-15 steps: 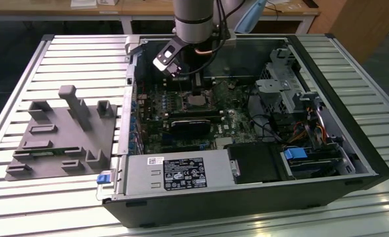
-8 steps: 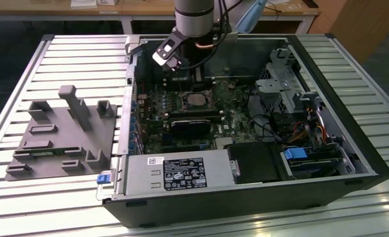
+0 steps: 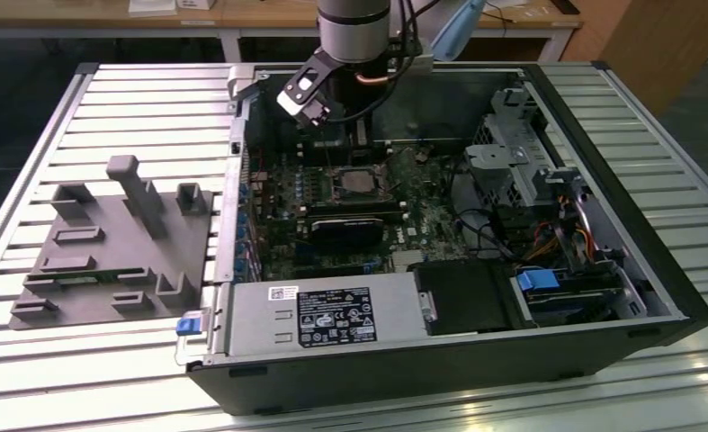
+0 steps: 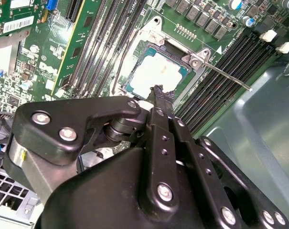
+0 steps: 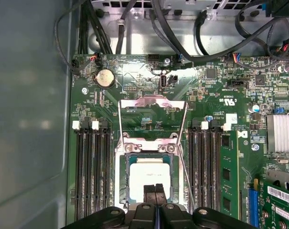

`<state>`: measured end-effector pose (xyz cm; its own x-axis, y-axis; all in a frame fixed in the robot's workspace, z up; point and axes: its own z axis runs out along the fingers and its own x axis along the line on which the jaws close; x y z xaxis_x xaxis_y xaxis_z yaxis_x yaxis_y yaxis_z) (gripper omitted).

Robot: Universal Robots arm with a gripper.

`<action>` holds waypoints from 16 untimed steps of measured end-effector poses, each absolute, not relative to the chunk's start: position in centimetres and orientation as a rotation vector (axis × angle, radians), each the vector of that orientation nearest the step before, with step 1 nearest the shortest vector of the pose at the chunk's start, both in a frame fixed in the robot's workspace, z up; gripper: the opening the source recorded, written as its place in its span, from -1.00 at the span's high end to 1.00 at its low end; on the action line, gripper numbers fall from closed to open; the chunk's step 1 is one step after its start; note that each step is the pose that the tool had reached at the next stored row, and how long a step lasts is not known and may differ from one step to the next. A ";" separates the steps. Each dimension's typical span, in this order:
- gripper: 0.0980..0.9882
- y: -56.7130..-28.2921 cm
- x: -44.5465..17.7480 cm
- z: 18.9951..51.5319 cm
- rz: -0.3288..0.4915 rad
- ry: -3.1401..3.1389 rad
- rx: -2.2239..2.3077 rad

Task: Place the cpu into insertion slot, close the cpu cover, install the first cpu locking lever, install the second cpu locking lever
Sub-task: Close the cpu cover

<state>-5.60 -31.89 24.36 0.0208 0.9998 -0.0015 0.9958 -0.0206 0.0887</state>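
In the first wrist view the gripper (image 5: 155, 192) has its jaws pressed together, just over one edge of the cpu (image 5: 149, 169). I cannot tell if they touch it. The cpu lies in the insertion slot (image 5: 121, 181), and the cpu cover (image 5: 153, 101) stands open beyond it. The second wrist view adds a thin locking lever (image 4: 228, 76) that sticks out free beside the slot. The exterior view gives the surroundings: the open computer case (image 3: 450, 378) on the table (image 3: 138, 99), with a grey fixture (image 3: 113, 243) in the left middle of the frame.

The cpu (image 5: 149, 172) lay in the insertion slot (image 5: 119, 187), between memory slots (image 5: 91, 171); the cpu cover (image 5: 153, 101) stood open beside it.
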 end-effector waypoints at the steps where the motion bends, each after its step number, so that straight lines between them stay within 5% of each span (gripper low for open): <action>1: 0.99 -31.9 -5.6 24.4 0.094 2.152 2.197; 16: 0.99 -31.9 -5.6 25.3 0.094 2.152 2.197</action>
